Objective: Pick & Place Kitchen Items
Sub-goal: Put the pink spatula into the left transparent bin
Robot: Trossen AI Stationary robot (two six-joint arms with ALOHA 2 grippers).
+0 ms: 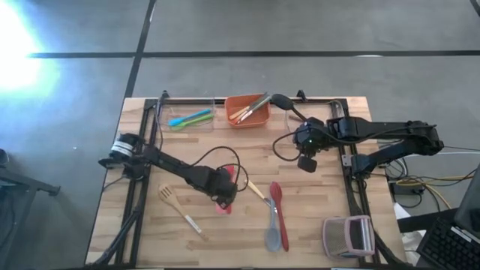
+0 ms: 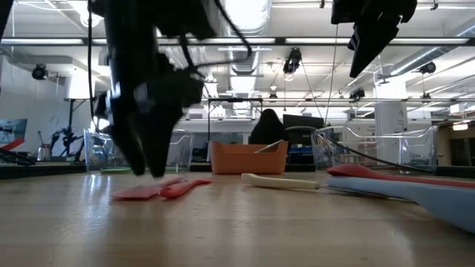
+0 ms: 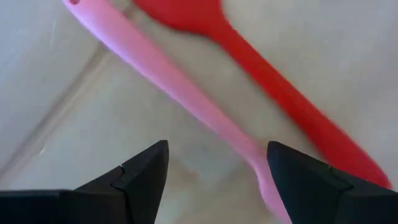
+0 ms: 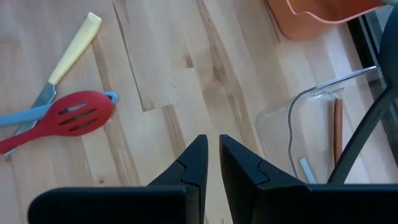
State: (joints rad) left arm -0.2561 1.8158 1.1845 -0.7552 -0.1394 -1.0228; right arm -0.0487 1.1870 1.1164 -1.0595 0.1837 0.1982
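Pale wood slotted spatula [image 1: 178,208] lies at the table's left front, untouched. Just right of it the left gripper [image 3: 216,180] hangs low over a pink utensil [image 3: 180,93] and a red utensil [image 3: 280,93] that lie side by side, nearly touching; jaws wide, nothing held, pink handle running between the fingertips in the left wrist view. Judged step: approach to grasp, pick not yet made. Next move calls for settling down until the fingers straddle the pink handle alone, then closing; risk is catching the red one too, since they sit so close. At the back, a clear bin [image 1: 187,118] holds green and blue utensils, and the orange bin [image 1: 248,110] holds a few wooden-handled ones. Centre front: cream-handled utensil [image 1: 256,189], red slotted spoon [image 1: 277,202], grey spoon [image 1: 273,238], bunched together. Right gripper [image 4: 212,163] waits raised over the table's right half, jaws nearly shut, empty. Several items still loose, so the task looks partway.
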